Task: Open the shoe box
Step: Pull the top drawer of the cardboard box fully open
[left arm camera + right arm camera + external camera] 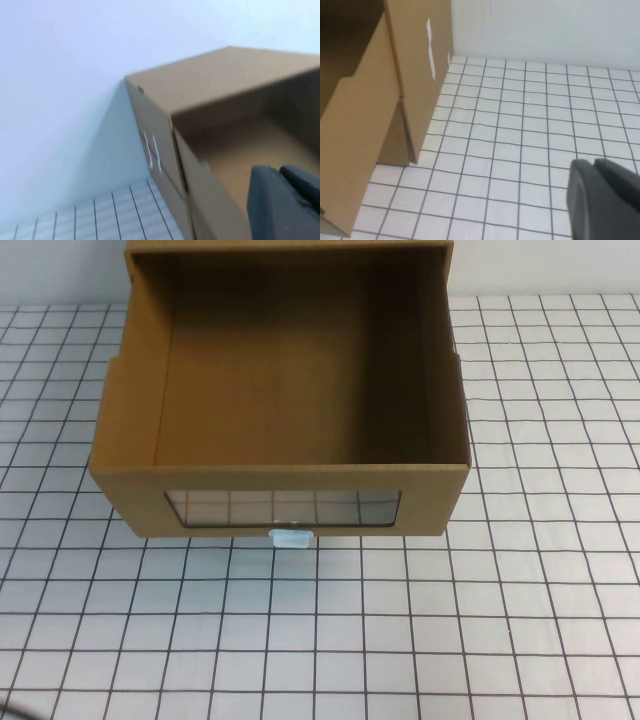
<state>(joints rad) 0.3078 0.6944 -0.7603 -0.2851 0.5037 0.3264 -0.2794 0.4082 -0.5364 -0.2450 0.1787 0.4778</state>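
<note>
The brown cardboard shoe box point(290, 480) stands at the back of the table with its drawer slid out toward me, and the inside is bare. Its front wall has a clear window point(283, 507) and a small white pull tab point(290, 536). Only the tip of my left gripper shows in the high view, at the bottom left corner. In the left wrist view my left gripper point(280, 172) hangs shut and empty over the drawer's side wall point(210, 200), beside the outer sleeve point(210, 80). My right gripper point(594, 162) is shut on nothing above the tiles, well off the box's sleeve point(420, 60) and drawer side point(355, 135).
A white tabletop point(400, 640) with a dark grid runs around the box. A plain pale wall point(545, 25) rises behind it. The sleeve's side carries a small white label point(430, 50).
</note>
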